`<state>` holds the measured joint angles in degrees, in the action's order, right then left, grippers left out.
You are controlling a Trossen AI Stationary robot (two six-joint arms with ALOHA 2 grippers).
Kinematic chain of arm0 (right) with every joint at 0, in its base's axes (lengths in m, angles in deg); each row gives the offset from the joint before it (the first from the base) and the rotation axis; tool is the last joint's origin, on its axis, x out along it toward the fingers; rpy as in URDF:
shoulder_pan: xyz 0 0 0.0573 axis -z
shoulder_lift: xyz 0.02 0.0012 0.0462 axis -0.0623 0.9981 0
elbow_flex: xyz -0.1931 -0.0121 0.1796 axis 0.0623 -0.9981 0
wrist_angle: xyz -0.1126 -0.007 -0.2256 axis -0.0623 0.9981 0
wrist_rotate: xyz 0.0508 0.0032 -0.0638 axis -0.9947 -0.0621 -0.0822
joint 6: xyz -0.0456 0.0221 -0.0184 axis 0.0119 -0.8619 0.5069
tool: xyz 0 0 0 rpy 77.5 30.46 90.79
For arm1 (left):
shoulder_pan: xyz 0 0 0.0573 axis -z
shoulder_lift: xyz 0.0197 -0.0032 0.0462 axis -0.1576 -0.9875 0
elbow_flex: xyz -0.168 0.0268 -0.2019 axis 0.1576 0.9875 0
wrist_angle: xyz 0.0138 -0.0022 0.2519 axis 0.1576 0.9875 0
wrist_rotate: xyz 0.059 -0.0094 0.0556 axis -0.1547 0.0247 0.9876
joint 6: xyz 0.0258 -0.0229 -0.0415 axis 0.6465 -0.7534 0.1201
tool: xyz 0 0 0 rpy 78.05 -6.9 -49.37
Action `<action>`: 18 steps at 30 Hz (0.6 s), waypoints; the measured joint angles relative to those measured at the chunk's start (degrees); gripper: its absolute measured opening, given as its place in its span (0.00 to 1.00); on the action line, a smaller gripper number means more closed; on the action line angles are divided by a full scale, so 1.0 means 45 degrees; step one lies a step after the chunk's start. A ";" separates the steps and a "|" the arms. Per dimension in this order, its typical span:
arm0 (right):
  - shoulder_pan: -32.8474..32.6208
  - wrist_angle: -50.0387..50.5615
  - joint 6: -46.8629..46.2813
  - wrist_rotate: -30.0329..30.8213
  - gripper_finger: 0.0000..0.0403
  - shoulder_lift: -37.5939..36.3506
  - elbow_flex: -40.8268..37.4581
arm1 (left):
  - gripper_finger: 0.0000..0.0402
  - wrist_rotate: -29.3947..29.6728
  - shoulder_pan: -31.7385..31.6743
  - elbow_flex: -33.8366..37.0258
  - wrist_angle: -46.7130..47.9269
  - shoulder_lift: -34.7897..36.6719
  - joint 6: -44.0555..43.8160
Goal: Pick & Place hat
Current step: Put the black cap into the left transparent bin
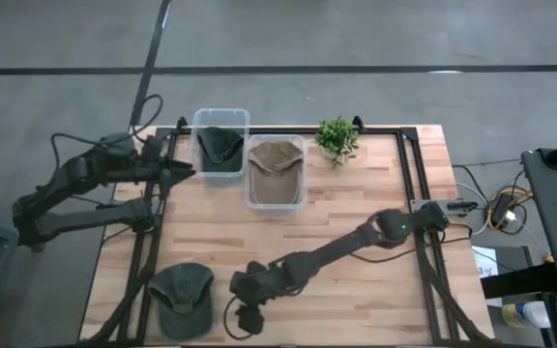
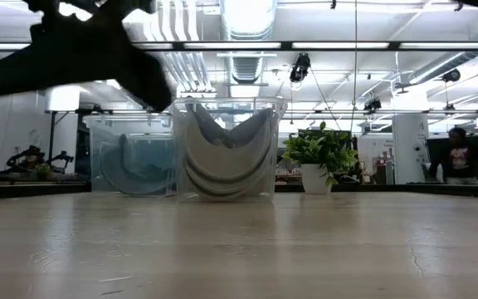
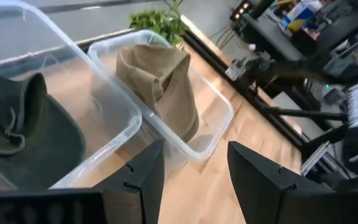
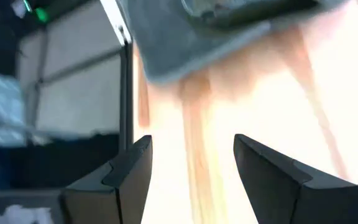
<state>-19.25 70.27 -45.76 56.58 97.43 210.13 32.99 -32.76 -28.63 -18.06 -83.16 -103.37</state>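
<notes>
One dark green fabric cap [image 1: 182, 298] lies flat on the wooden tabletop [image 1: 356, 213], just at nine o'clock of the right gripper [image 1: 248, 317], fingers spread, empty.

No text, label, brand or number can be read anywhere (not on the hats, the bins, or the gear beyond the table).

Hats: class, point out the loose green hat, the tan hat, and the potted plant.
green hat [image 1: 181, 295], high view, crown centre.
tan hat [image 1: 276, 164], high view, middle of the folded crown in its bin.
potted plant [image 1: 337, 138], high view, leaves.
</notes>
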 joint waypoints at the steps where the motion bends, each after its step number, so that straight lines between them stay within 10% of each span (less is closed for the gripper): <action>1: -0.0034 0.0763 0.0207 0.0032 0.54 -0.0277 0.0000 | 0.42 -0.0004 0.0087 0.0195 -0.0161 -0.0027 -0.0005; 18: -0.0862 0.8478 0.1654 0.2368 0.54 -0.2724 -0.0024 | 0.42 -0.1010 0.3986 0.1385 -0.0674 -0.0701 0.1682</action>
<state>-23.13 108.42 -38.32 67.24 85.17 210.02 28.44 -14.82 -22.40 -21.09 -86.31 -95.79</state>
